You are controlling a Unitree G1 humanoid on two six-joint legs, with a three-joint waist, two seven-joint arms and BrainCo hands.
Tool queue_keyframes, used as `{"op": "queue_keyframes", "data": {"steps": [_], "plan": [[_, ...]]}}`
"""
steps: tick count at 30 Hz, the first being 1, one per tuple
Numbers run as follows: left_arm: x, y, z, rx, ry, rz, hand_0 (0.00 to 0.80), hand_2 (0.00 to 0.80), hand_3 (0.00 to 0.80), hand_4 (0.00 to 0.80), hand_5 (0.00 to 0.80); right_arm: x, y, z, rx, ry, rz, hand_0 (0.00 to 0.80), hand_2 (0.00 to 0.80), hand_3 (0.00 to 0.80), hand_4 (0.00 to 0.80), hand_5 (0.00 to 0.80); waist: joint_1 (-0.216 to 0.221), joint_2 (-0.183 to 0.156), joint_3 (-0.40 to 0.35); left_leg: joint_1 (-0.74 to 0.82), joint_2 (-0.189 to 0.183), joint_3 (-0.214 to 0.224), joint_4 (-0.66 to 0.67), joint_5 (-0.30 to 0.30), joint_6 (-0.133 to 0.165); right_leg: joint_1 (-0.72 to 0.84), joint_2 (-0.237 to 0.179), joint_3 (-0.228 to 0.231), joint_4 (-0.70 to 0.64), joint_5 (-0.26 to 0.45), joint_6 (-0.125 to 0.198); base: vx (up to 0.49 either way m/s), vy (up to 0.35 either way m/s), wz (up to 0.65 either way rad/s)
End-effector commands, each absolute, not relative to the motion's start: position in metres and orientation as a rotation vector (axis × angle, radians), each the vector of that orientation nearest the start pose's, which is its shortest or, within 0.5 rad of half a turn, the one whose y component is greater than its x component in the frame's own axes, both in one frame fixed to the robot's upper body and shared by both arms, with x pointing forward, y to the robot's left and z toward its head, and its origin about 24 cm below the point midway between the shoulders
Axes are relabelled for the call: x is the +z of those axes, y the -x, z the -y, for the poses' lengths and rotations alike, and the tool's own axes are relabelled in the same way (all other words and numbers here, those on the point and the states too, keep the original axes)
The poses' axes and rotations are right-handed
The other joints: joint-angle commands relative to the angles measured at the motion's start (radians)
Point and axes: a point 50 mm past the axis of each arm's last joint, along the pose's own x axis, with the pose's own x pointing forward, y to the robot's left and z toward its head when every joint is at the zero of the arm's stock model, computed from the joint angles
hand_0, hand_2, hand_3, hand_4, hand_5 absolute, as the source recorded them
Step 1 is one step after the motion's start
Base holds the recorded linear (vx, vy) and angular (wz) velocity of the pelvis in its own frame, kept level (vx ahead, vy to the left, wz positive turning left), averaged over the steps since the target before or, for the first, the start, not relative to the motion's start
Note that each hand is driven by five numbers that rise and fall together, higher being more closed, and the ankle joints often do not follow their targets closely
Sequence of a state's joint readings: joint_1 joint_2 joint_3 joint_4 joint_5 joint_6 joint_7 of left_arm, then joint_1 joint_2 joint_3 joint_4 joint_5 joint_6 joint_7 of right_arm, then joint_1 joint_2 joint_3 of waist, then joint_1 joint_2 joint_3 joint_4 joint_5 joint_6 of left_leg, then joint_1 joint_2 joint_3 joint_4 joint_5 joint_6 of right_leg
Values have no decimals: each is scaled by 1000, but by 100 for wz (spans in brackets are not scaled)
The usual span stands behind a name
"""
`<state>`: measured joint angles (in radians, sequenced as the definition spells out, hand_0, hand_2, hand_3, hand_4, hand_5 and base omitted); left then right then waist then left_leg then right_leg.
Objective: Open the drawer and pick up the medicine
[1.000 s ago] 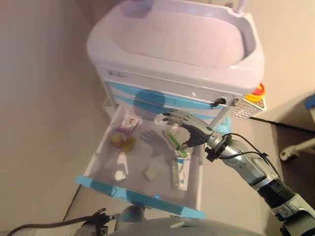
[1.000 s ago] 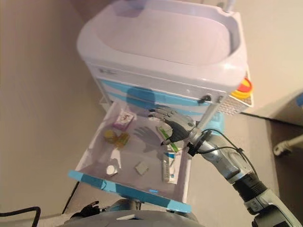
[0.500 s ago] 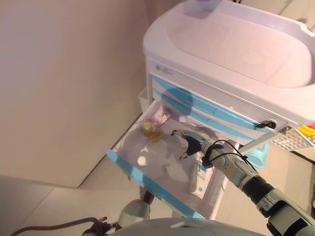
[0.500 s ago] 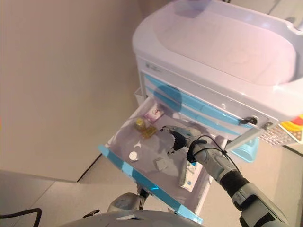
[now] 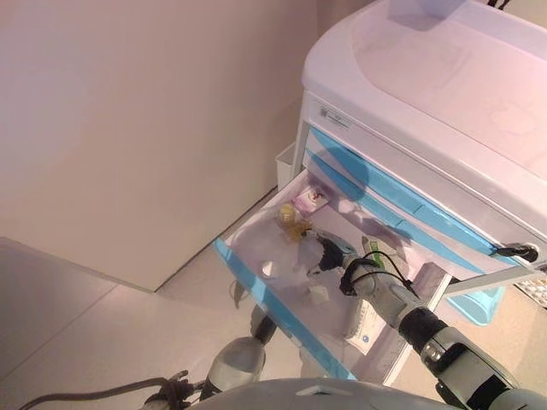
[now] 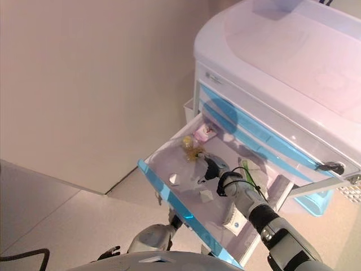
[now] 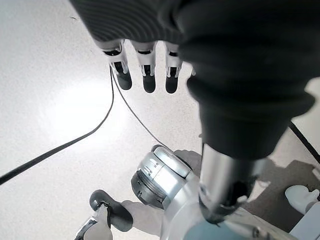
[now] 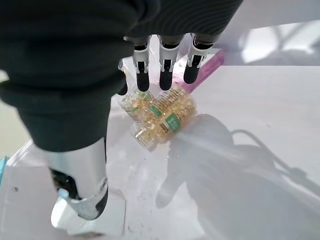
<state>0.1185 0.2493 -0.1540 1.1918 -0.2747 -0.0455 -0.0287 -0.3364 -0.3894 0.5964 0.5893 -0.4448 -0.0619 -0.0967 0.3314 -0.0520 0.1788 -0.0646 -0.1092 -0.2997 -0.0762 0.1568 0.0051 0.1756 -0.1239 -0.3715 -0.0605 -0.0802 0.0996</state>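
The drawer [image 5: 282, 295] of the white cart [image 5: 444, 111] is already pulled out, so its contents are laid bare for picking. The right hand [image 8: 160, 60] has been brought down inside it and hangs just above a pair of clear bottles [image 8: 160, 117] filled with yellow capsules, which lie on their sides on the drawer floor, beside a pink box [image 8: 207, 65] at the back. The fingers are extended and relaxed, with the thumb held apart nearer the camera; nothing is gripped, and this spread seems meant to straddle a bottle before closing. The medicine therefore is not yet picked up and rests in the drawer. A small white cap [image 6: 173, 179], a small pale square packet [image 6: 206, 195] and a long flat box [image 5: 363, 320] are also seen on the drawer floor. The left hand [image 7: 145, 70] is kept low over the floor, away from the cart, its fingers straight and empty.
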Motion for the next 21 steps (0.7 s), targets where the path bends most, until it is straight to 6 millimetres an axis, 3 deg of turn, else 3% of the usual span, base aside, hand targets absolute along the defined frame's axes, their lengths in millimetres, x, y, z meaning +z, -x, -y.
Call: {"op": "queue_keyframes", "data": {"steps": [1, 8, 21], "plan": [[-167, -37, -235, 136, -91, -1293, 0, 0, 0, 0, 0, -2, -298, 129, 390, 979, -41, 0, 0, 0, 0, 0, 33, 27, -29, 56, 13, 27, 42, -135, 15, -128, -52, 25, 140, 52, -7, 15, 19, 6], [-168, -35, -228, 110, -93, -1289, 0, 0, 0, 0, 0, -2, -305, 140, 211, 865, -92, 0, 0, 0, 0, 0, 36, 44, -25, 53, 7, 14, 38, -128, 18, -133, -58, 24, 144, 55, -4, 16, 33, 1], [-169, -35, -223, 86, -93, -1279, 0, 0, 0, 0, 0, 2, -313, 148, 92, 837, -91, 0, 0, 0, 0, 0, 38, 66, -10, 46, 1, 12, 40, -125, 21, -145, -71, 28, 143, 66, 4, 6, 24, 1]]}}
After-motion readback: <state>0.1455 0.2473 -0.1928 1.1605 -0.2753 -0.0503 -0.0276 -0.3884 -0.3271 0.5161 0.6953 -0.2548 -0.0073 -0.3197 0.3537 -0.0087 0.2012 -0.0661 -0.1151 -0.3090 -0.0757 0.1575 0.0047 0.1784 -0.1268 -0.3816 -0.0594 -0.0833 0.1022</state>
